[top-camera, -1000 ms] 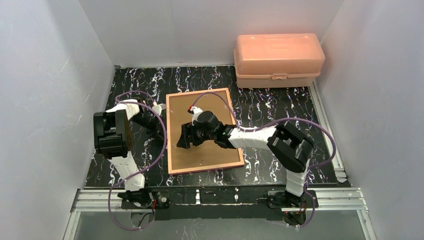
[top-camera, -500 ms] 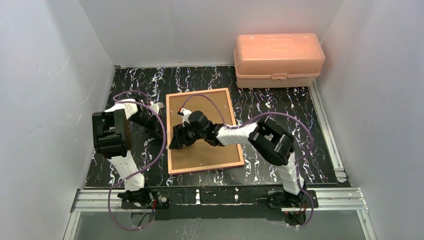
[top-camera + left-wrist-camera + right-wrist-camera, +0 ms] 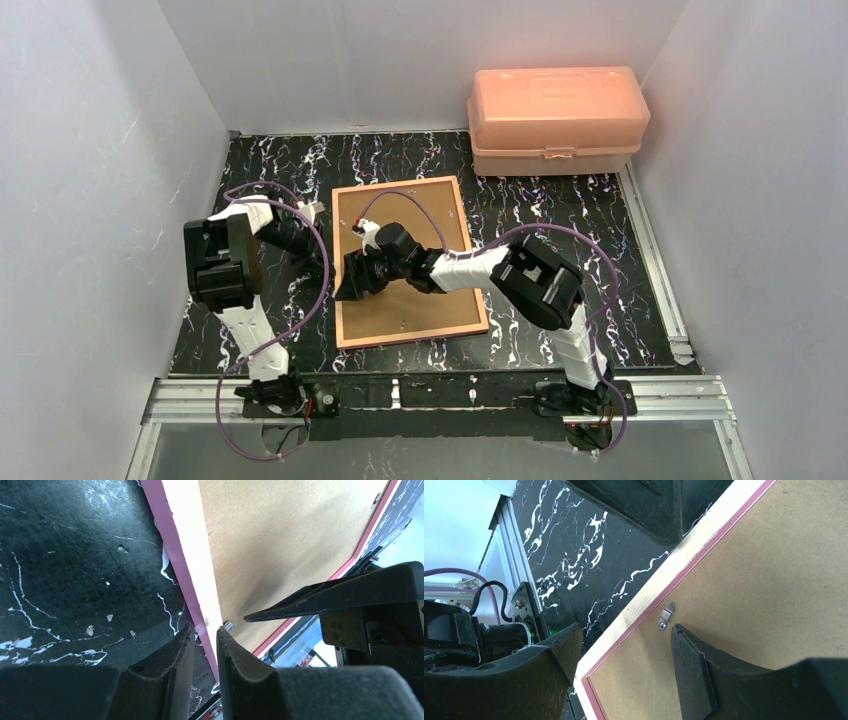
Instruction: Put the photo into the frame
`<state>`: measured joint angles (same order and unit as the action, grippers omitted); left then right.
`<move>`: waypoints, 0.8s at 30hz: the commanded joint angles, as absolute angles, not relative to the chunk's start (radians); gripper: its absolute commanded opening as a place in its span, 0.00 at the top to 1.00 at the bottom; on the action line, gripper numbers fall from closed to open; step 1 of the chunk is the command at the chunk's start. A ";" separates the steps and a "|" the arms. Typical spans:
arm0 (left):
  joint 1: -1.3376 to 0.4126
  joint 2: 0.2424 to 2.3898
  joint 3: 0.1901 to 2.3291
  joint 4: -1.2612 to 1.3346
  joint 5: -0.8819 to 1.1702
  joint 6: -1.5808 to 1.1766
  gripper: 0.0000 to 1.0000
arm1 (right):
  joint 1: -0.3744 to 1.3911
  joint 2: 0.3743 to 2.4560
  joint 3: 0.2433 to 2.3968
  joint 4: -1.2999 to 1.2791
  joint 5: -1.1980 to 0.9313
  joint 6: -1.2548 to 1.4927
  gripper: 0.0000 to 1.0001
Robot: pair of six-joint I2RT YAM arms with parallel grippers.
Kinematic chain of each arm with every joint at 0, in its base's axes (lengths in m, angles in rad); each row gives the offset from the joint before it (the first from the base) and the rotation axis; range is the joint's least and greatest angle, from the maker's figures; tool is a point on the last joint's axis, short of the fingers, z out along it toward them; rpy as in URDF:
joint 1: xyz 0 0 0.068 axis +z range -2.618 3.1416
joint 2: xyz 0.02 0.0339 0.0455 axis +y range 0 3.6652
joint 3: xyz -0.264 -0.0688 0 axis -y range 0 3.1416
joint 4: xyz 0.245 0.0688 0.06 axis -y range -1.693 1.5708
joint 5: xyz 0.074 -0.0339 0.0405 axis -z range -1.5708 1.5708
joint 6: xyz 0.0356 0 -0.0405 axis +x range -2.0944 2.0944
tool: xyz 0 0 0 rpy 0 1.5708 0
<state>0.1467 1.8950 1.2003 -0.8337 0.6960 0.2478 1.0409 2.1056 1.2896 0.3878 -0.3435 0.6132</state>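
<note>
Two claws meet at one long rim of the frame (image 3: 167, 545), which lies back-up on the black, white-veined table (image 3: 560, 230). That rim is a thin pink strip beside pale bare wood, and inside it sits a flat, matte brown backing board (image 3: 440, 300). The photo is hidden in every view. The left claw (image 3: 204, 630) has its dark fingers a narrow slit apart, with the pink rim running between the tips. The right claw (image 3: 626, 630) gapes wide astride the same rim, one finger over the table and the other over the board, with a small metal clip (image 3: 666, 615) just inside the gap. A rounded peach plastic box (image 3: 556, 118) stands well beyond the right claw. The left arm folds with its elbow high and its forearm sloping down to the rim; the right arm stretches low across the board
</note>
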 commanded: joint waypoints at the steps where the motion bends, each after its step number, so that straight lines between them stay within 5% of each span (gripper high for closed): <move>1: 0.149 1.929 1.228 -0.832 0.699 0.228 0.78 | 1.046 2.126 1.339 0.429 -0.354 0.608 0.28; 24: 0.141 1.940 1.217 -0.802 0.659 0.216 0.90 | 1.047 2.173 1.365 0.453 -0.385 0.626 0.32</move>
